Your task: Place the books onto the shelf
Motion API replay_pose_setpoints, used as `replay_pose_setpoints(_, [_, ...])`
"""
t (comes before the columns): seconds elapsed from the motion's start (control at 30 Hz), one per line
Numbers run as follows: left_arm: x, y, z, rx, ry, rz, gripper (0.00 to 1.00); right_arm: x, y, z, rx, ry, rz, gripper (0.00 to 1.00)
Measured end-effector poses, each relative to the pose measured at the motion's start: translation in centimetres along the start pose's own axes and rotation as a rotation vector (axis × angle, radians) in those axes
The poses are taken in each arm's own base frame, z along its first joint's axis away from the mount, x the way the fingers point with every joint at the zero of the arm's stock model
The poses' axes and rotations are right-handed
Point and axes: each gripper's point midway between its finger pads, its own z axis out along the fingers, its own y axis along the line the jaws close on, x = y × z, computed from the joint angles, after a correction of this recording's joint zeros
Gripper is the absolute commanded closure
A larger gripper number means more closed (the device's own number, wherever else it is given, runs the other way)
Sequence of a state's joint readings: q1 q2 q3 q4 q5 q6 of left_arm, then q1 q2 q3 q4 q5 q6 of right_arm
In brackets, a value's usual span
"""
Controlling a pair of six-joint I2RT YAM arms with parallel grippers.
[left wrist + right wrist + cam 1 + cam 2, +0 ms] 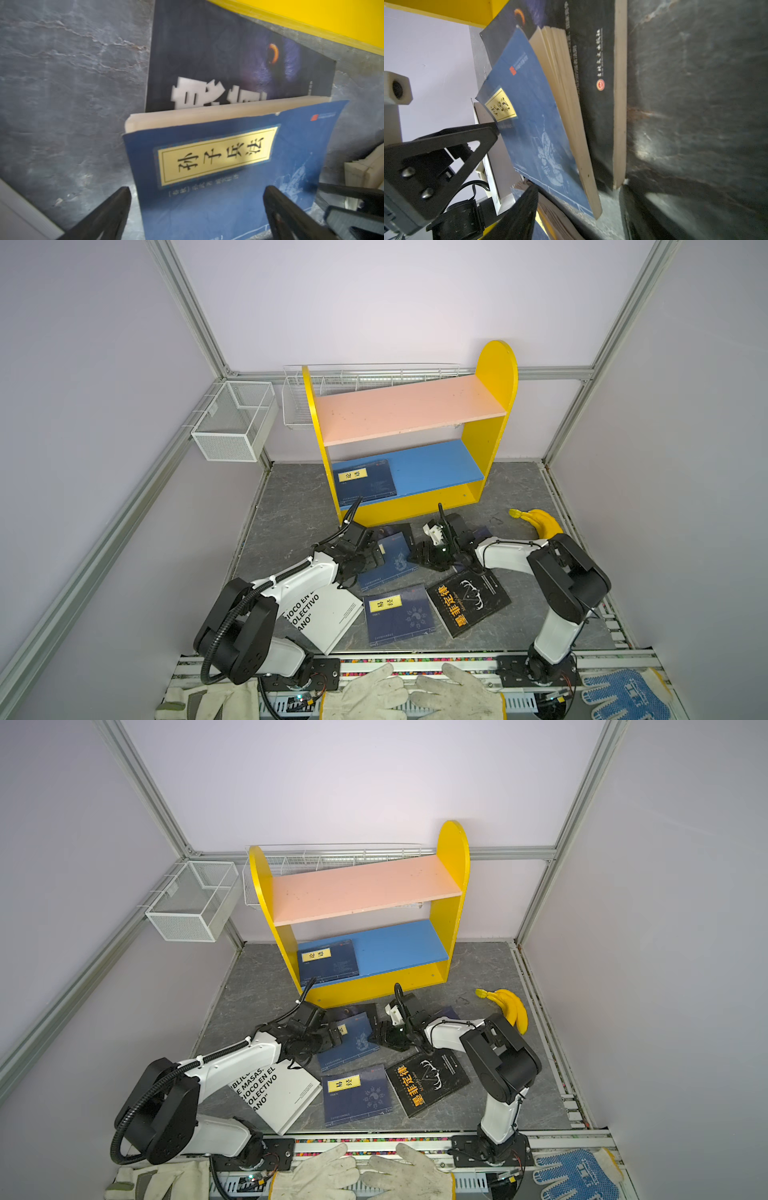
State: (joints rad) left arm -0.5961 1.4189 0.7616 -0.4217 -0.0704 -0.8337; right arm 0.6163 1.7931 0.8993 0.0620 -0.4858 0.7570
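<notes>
Fingers, left gripper (197, 214): black fingers spread wide on either side of the near end of a thin navy-blue paperback with a yellow title label (228, 166); no pinch visible.
Fingers, right gripper (577, 209): partly spread at the opposite edge of the same navy book; one dark finger (519, 212) sits at its fanned page corner. Cannot tell whether it is gripping or only propping.
Book in hand: lies tilted on the grey stone-look tabletop (291, 506), just in front of the shelf, resting on a black paperback with white Chinese title (207, 62).
Shelf: small bookcase with yellow round-topped sides (496, 377); pink upper board (407, 406) bare.
Done: one navy-blue paperback (363, 481) lies flat on the blue lower board (436, 464).
Left on table: another navy paperback (397, 614), a black paperback with orange title (467, 601), a large white paperback with bold black lettering (328, 618), plus the stacked pair between the grippers. A further book under the right arm is mostly hidden.
Progress: early by my judgement; one placed, second pickup not yet secured.
</notes>
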Motion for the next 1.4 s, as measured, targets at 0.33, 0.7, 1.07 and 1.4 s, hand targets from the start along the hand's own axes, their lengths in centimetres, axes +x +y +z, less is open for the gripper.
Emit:
replay_pose_setpoints(0.33, [-0.2,-1.2,0.0,0.055,-0.001,-0.011,0.01,-0.8,0.3,-1.0,0.054,-0.027,-0.073,0.35])
replay_pose_setpoints(0.7, [-0.3,-2.6,1.1,0.111,0.012,-0.030,0.01,-4.9,3.0,-1.7,0.043,-0.113,-0.218,0.33])
replay_pose_setpoints(1.07, [-0.8,-5.3,1.9,0.209,0.016,-0.039,0.02,-4.3,-0.2,-1.2,0.121,-0.077,-0.176,0.30])
replay_pose_setpoints(1.4, [-1.2,-7.8,2.8,0.259,0.004,-0.026,0.03,-4.8,-2.0,-0.6,0.094,-0.074,-0.108,0.28])
